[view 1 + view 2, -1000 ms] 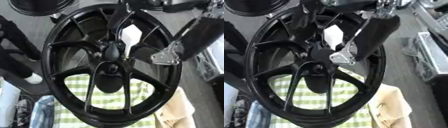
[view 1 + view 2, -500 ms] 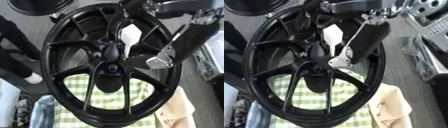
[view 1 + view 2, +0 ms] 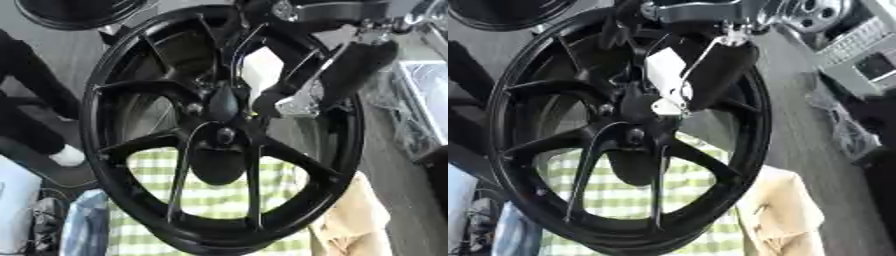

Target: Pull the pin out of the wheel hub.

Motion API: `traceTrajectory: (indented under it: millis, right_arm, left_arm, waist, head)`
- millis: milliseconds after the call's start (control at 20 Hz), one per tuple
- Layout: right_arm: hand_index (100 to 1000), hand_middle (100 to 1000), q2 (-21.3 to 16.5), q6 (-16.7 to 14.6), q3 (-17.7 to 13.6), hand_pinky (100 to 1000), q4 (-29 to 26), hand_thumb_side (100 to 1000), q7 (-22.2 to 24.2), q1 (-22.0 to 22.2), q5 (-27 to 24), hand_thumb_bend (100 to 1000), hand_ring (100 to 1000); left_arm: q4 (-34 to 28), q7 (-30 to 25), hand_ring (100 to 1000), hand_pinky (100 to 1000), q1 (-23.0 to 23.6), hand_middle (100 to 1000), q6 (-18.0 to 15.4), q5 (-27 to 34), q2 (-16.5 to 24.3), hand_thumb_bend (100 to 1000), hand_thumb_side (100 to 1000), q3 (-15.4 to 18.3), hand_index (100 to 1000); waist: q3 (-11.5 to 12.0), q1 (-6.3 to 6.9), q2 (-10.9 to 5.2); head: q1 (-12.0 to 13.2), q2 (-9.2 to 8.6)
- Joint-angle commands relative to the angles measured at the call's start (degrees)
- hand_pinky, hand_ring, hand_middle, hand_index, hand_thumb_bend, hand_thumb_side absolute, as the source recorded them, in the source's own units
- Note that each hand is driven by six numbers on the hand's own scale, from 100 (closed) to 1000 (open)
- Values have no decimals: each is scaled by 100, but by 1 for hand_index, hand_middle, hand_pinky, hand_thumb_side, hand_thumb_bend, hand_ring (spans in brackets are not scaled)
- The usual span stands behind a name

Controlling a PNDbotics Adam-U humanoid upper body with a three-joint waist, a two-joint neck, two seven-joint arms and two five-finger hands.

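Reaching down from the upper right, the right robot hand (image 3: 293, 102) sits beside the black wheel's (image 3: 114, 165) hub (image 3: 223, 135); its finger state cannot be told.

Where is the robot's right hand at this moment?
The right robot hand comes in from the upper right and sits at the middle of the black wheel, just right of its hub.

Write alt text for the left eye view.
A large black spoked wheel fills the view, with a robot hand reaching in from the upper right to its hub. Green checked cloth shows through the lower spokes.
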Motion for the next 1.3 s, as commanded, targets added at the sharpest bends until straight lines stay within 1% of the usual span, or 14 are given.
traceTrajectory:
  millis: [50, 200, 350, 650, 750, 900, 1300]
  right_arm:
    - [871, 757, 43, -144, -65, 819, 321, 528, -145, -108, 134, 337, 806]
    - [869, 755, 127, -337, -23, 819, 565, 541, -133, -118, 222, 334, 806]
    - [863, 752, 165, -540, -3, 818, 692, 550, -20, -120, 283, 374, 805]
    - [864, 751, 200, -796, -12, 821, 947, 590, 182, -88, 411, 340, 808]
    - [865, 753, 210, -849, -31, 822, 1011, 609, 225, -91, 416, 316, 808]
    - [865, 757, 224, -879, -56, 823, 1078, 639, 277, -94, 429, 311, 809]
    - [861, 749, 243, -915, -101, 819, 1265, 643, 195, -63, 645, 311, 806]
  left_arm:
    - [-86, -1, 702, 721, -68, 692, 13, 17, 111, 297, 753, 44, 769]
    - [-87, -11, 702, 721, -72, 692, 14, 14, 103, 298, 752, 40, 769]
    - [-85, -15, 703, 722, -71, 693, 17, 12, 102, 298, 753, 37, 769]
    - [-83, -42, 704, 723, -69, 694, 27, 6, 101, 299, 754, 33, 770]
    - [-81, -54, 704, 723, -67, 695, 31, 4, 101, 299, 755, 30, 770]
    - [-78, -70, 705, 724, -63, 695, 39, 1, 102, 300, 756, 28, 771]
    - [-77, -105, 705, 725, -58, 695, 48, -3, 104, 300, 758, 14, 770]
  waist:
    - [14, 21, -91]
    - [27, 22, -92]
    - [32, 22, -92]
    - [36, 23, -88]
    - [35, 26, -86]
    - [31, 29, -83]
    - [29, 38, -79]
  head:
    - [-42, -64]
    - [-51, -84]
    - [-32, -94]
    - [12, -129]
    - [25, -142]
    - [32, -156]
    - [13, -155]
